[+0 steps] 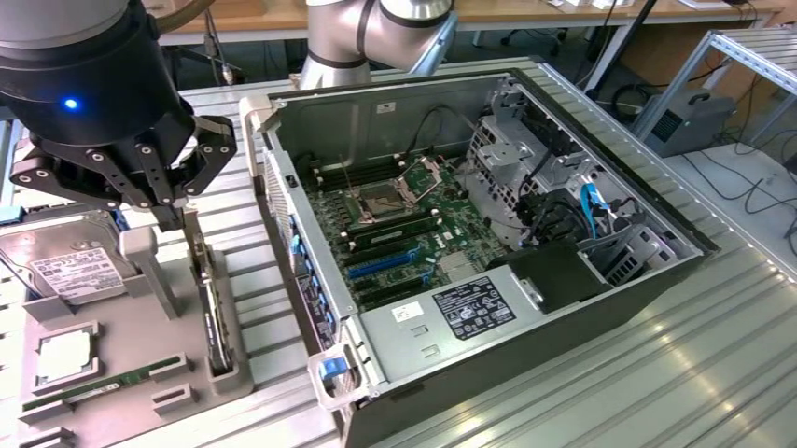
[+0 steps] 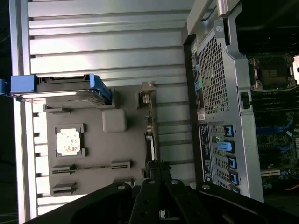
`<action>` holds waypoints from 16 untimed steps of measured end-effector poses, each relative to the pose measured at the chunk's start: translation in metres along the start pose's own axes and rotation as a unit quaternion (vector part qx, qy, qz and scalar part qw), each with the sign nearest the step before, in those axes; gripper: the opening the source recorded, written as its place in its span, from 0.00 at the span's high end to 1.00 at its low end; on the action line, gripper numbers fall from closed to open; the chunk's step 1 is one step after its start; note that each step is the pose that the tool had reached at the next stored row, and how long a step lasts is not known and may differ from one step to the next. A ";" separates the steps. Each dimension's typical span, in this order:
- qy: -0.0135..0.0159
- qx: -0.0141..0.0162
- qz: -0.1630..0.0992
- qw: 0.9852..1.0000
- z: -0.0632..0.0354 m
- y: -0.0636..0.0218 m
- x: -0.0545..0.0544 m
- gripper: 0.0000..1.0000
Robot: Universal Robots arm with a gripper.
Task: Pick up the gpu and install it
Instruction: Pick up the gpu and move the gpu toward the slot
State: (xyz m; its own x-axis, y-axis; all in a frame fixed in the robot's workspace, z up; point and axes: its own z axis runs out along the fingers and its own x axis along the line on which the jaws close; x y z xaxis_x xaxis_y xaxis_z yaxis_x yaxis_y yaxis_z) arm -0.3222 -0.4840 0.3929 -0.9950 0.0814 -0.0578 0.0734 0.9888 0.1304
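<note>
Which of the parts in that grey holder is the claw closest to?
The graphics card, standing on edge right beneath the claw; the others sit farther off.

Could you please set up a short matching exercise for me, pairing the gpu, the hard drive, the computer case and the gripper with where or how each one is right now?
Things:
1. gpu
2. hard drive
3. computer case
4. gripper

Places or states:
A. bears a white label, at the exterior view's left
B. closed above the gpu's upper edge
C. stands on edge in a slot of the grey holder
D. lies open, with the motherboard showing

Pairs: 1-C, 2-A, 3-D, 4-B.
</note>
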 end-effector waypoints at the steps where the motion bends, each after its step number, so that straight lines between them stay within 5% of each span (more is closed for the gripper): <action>1: 0.000 0.000 0.000 1.000 0.0000 0.0000 0.000 0.89; 10: 0.000 0.000 0.000 1.000 0.0000 0.0000 0.000 0.89; 16: 0.000 0.000 0.000 1.000 0.0000 0.0000 0.000 0.58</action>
State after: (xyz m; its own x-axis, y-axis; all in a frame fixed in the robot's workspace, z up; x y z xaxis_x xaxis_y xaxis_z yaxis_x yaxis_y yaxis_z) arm -0.3222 -0.4840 0.3929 -0.9950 0.0814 -0.0578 0.0733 0.9888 0.1303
